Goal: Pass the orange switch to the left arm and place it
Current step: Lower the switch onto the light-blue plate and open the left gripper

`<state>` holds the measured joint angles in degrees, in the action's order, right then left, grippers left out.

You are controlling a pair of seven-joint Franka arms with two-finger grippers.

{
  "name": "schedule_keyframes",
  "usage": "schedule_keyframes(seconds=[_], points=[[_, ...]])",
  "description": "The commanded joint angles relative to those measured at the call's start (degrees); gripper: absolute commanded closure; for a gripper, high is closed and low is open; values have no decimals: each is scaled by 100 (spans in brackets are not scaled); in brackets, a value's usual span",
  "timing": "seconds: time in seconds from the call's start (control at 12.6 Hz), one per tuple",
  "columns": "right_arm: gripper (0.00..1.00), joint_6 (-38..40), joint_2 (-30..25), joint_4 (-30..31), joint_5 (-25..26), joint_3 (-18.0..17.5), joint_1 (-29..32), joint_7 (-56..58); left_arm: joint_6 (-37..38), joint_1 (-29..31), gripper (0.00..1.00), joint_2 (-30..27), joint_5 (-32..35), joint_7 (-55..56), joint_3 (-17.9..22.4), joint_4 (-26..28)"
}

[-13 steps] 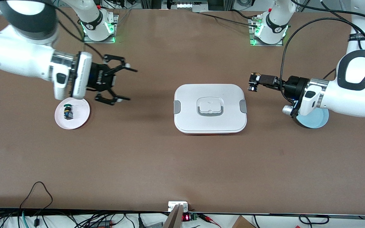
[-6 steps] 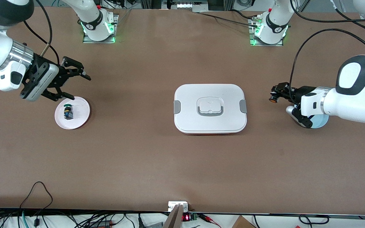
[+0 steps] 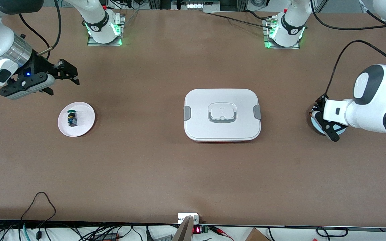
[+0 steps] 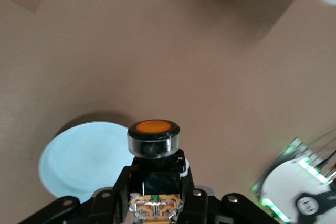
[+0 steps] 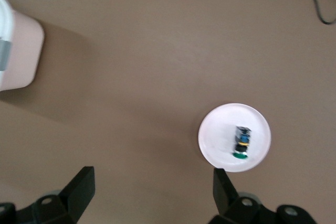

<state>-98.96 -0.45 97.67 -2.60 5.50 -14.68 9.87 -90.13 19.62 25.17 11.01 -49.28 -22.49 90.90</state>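
Above the blue plate [image 4: 84, 156], left tool [image 4: 156, 195] clamps orange switch [image 4: 154, 139], cap outward.

Orange-capped switch [image 4: 154, 137], white box [image 3: 222, 114], pale blue plate [image 4: 79, 158], pink plate [image 3: 82, 125]

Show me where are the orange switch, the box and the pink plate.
orange switch [image 4: 154, 128]: left wrist view, on its round orange cap.
box [image 3: 222, 132]: front view, on the bare lid near the front edge.
pink plate [image 3: 85, 115]: front view, on its bare surface beside the green-capped switch.

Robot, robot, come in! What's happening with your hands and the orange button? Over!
Left gripper shut on orange switch, over blue plate. Right gripper open, waiting above table near pink plate. White box mid-table between them.
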Motion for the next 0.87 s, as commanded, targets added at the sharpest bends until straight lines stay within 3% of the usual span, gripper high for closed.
schedule_keyframes(seconds=[0.0, 0.32, 0.79], points=[[0, 236, 28, -292, 312, 109, -10, -275, -512, 628, 80, 365, 331, -1333, -54, 15], [0, 228, 89, -381, 339, 171, 140, -249, -1698, 1228, 81, 489, 893, -2681, -54, 682], [0, 210, 317, -539, 400, 171, 193, -258, -2867, 1535, 81, 471, 1158, -2903, -45, 1763]])
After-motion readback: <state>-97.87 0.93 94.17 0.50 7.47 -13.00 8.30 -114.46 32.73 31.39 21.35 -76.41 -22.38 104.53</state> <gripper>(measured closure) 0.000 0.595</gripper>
